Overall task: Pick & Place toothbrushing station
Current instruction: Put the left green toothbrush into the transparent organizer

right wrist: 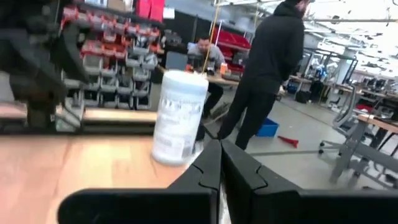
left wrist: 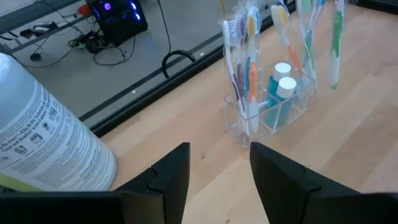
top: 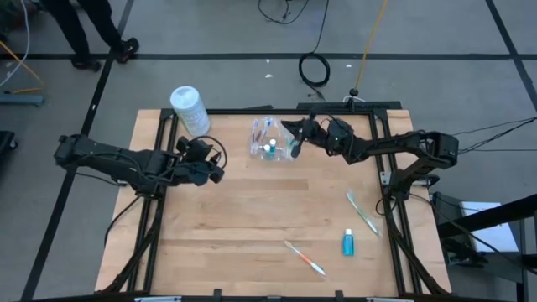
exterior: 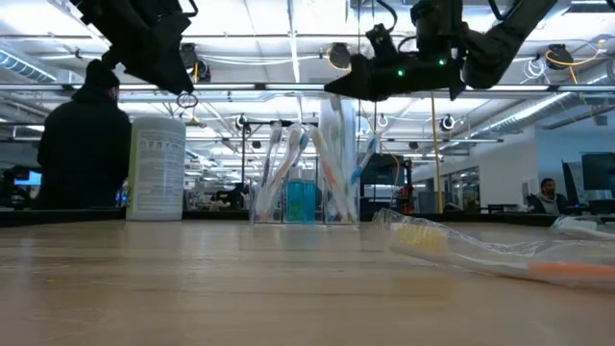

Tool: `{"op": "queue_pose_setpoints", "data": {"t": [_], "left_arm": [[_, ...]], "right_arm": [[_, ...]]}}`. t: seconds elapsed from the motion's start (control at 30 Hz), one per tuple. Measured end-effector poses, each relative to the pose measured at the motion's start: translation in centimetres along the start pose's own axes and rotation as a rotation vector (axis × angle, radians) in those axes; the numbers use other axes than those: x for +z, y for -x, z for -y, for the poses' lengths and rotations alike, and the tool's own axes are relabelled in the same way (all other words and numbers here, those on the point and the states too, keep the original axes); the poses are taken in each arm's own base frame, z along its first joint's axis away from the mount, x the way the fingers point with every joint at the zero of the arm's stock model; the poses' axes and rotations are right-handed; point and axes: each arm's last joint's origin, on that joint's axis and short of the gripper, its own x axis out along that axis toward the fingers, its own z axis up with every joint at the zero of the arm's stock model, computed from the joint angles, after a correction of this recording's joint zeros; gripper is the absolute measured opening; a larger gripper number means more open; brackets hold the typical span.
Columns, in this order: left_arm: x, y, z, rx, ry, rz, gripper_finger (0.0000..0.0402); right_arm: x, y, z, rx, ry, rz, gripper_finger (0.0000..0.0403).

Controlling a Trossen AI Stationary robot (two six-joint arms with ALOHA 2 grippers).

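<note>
Toothbrushing station (top: pixel 268 144): stood upright near the table's far edge, between the two arms; clear plastic holder with several toothbrushes and blue tubes inside.
Left gripper (top: pixel 215 166): hung above the table, near the station on its left, not touching it; fingers apart, nothing between them; in its wrist view the station (left wrist: pixel 273 93) sat ahead of the open fingertips.
Right gripper (top: pixel 293 134): raised just beside the station's right side, above its top in the low view (exterior: pixel 348 88); fingers pressed together, holding a wrapped toothbrush.
White canister (top: pixel 190 109): upright at the far left corner, beyond the left gripper.
Loose items: two toothbrushes (top: pixel 362 211) (top: pixel 304 257) and a blue tube (top: pixel 347 243) lay on the near right of the table (top: pixel 252 218), well apart from the station.
Room: a person in dark clothes (right wrist: pixel 267 62) stood beyond the table.
</note>
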Motion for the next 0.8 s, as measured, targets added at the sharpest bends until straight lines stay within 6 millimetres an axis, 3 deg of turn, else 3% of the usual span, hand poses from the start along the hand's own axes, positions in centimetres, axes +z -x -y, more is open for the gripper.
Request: {"op": "queue_pose_setpoints", "data": {"t": [0.23, 0.8], "left_arm": [[0.0, 0.0, 0.0, 0.000, 0.021, 0.000, 0.0175], [0.0, 0.0, 0.0, 0.000, 0.023, 0.000, 0.0175]], "right_arm": [[1.2, 0.4, 0.5, -0.101, 0.029, 0.136, 0.0000], [-1.6, 0.4, -1.0, 0.035, -0.020, -0.144, 0.0000]]}}
